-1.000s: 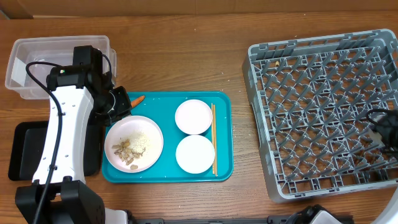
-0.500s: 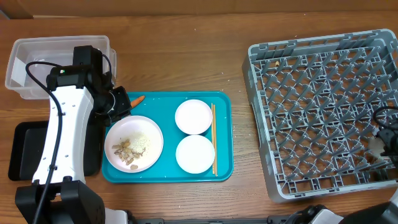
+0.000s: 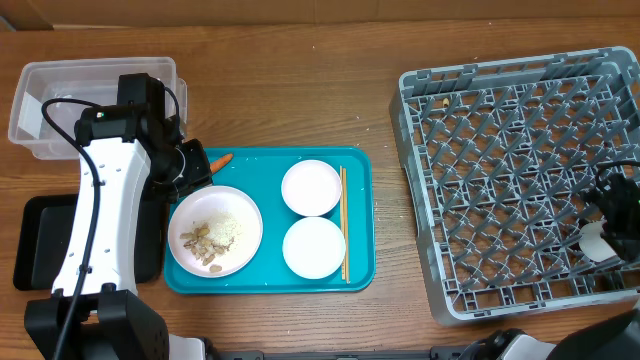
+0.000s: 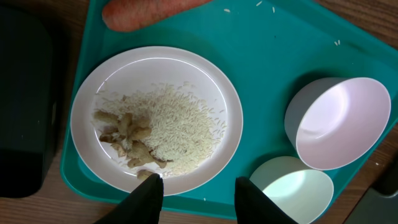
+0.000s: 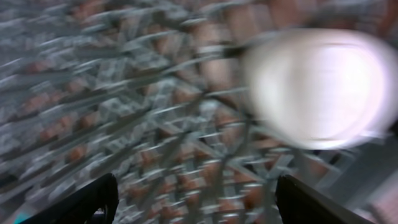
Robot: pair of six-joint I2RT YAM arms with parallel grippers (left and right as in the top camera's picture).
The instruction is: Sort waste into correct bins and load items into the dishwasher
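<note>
The left arm point(image 3: 100, 220) rises from the table's point(image 3: 300, 80) near-left corner and bends at the wrist beside the tub point(image 3: 90, 66). The left gripper point(image 4: 199, 196) points down over the teal tray's point(image 3: 265, 280) left end. Its fingers are parted and empty, above the plate point(image 4: 155, 68) of rice point(image 4: 180, 124) and scraps point(image 4: 127, 140). The carrot point(image 4: 149, 12) lies at the tray's far-left corner, with two bowls point(image 3: 311, 187) and the chopsticks point(image 3: 345, 225) to the right. The black tray point(image 3: 35, 240) sits by the left edge. The right gripper point(image 5: 202, 199) hangs over the rack's point(image 3: 500, 200) right edge, fingers spread wide with nothing between them. A blurred white shape point(image 5: 317, 87) beyond them is a bowl in the rack.
</note>
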